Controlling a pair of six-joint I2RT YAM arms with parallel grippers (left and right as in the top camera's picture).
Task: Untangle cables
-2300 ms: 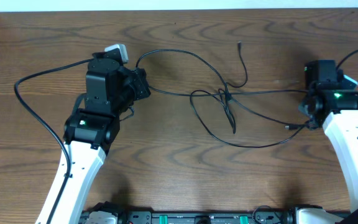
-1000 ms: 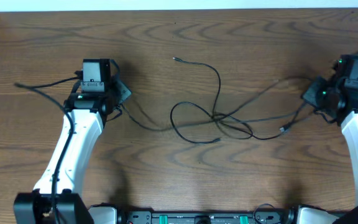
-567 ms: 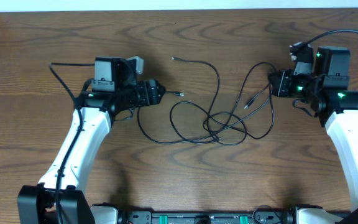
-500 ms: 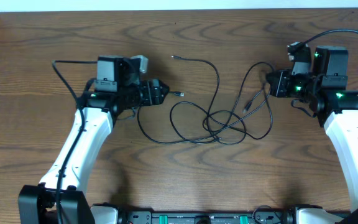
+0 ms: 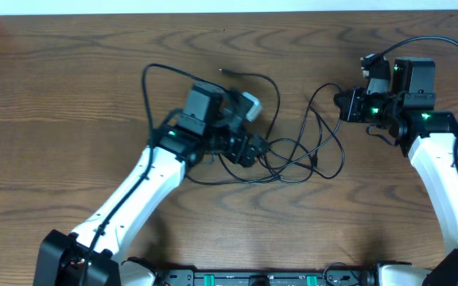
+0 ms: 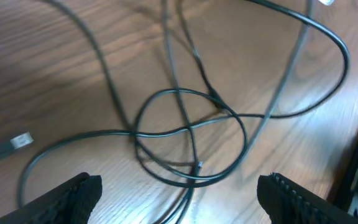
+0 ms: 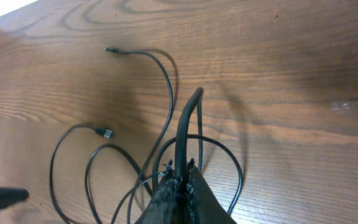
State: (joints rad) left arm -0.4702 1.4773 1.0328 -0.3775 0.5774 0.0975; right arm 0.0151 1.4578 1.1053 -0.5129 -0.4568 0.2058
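Two arms in play: left gripper (image 6: 179,190) hangs wide open straight above the knot in the cables (image 6: 191,127) on the table (image 5: 46,79), right gripper (image 7: 180,177) off to the side looks pinched shut on one strand.

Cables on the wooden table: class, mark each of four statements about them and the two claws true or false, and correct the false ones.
1. The left claw is open over the tangle of cables. True.
2. The right claw is open and holds nothing. False: it is shut on a black cable.
3. The cables lie in a plastic tray. False: they lie directly on the wooden table.
4. In the right wrist view, a plug end lies loose on the table, apart from the claw. True.
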